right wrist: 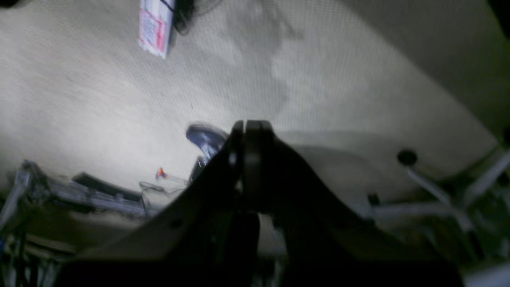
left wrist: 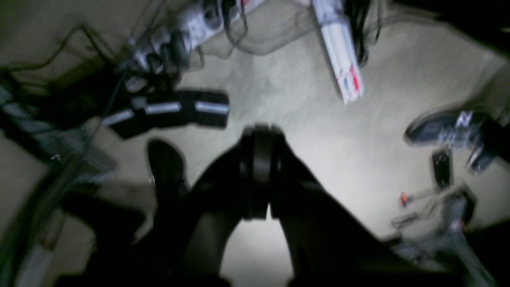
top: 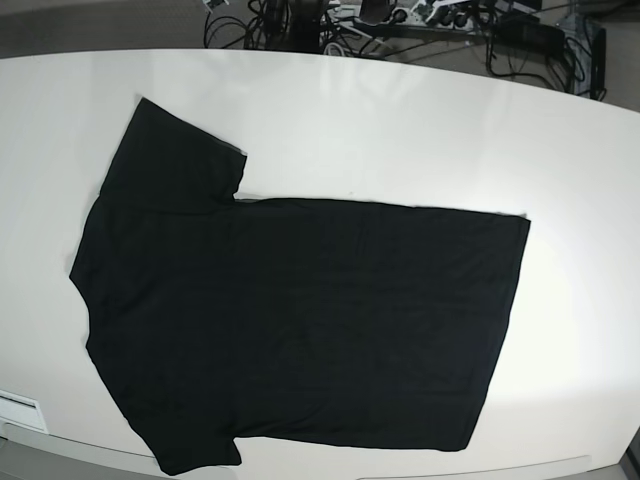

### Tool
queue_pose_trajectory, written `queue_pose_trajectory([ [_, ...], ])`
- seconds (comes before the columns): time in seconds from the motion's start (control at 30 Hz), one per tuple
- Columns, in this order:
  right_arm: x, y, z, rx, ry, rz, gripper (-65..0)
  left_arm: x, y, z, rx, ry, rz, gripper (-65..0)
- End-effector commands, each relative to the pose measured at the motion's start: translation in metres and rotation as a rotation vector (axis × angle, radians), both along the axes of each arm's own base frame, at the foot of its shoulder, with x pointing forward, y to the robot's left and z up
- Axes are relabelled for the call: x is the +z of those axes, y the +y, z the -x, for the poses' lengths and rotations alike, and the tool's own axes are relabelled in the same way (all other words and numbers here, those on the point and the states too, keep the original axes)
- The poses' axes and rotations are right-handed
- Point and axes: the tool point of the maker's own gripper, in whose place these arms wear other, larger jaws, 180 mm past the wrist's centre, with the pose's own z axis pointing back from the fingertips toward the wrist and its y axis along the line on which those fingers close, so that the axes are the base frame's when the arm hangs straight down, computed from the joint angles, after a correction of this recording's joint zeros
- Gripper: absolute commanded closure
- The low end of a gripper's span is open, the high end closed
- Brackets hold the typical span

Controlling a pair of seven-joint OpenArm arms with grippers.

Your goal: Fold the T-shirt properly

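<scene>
The black T-shirt point(top: 300, 320) lies spread flat on the white table point(top: 400, 120), plain side up, with no print showing. Its sleeves are at the upper left point(top: 170, 150) and lower left point(top: 190, 450), and its hem is at the right. Neither arm shows in the base view. In the left wrist view my left gripper point(left wrist: 261, 137) is shut and empty, held over beige floor. In the right wrist view my right gripper point(right wrist: 247, 129) is shut and empty, also over floor. The shirt shows in neither wrist view.
Cables and gear point(top: 400, 20) lie behind the table's far edge. A white label point(top: 20, 410) sits at the front left corner. The wrist views are blurred and show a power strip point(left wrist: 191, 24), a white box point(left wrist: 342, 59) and a shoe point(left wrist: 446, 129) on the floor.
</scene>
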Motion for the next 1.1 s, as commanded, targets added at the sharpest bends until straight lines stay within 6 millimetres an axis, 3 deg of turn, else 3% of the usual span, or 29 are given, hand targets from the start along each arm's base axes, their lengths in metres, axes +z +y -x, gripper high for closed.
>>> queue_pose_trajectory([
  [0.0,0.012,-0.004,0.018,0.009,0.022,-0.002,0.0,0.013,0.003,0.011,-0.030,0.001,0.012,0.0],
  [0.17,0.066,0.002,0.030,0.050,-0.050,-0.054,0.0,0.071,0.014,0.024,-0.203,-0.053,0.007,0.0],
  [0.33,0.130,0.003,0.019,0.104,-0.174,-0.050,0.0,0.127,0.024,0.018,-0.405,-0.156,-0.057,0.0],
  [0.47,0.181,0.000,-0.007,0.155,-0.309,-0.010,0.0,0.166,0.023,-0.002,-0.523,-0.270,-0.105,0.0],
  [0.6,0.218,-0.011,-0.067,0.192,-0.522,0.065,0.0,0.200,0.014,-0.038,-0.555,-0.426,-0.137,0.0],
  [0.73,0.226,-0.024,-0.079,0.231,-0.565,0.135,0.0,0.228,0.007,-0.079,-0.566,-0.577,-0.165,0.0],
  [0.87,0.232,-0.031,-0.089,0.250,-0.617,0.184,0.0,0.238,0.027,-0.114,-0.565,-0.679,-0.253,0.0],
  [1.07,0.232,-0.029,-0.101,0.292,-0.657,0.179,0.0,0.268,0.043,-0.188,-0.560,-0.885,-0.271,0.0],
])
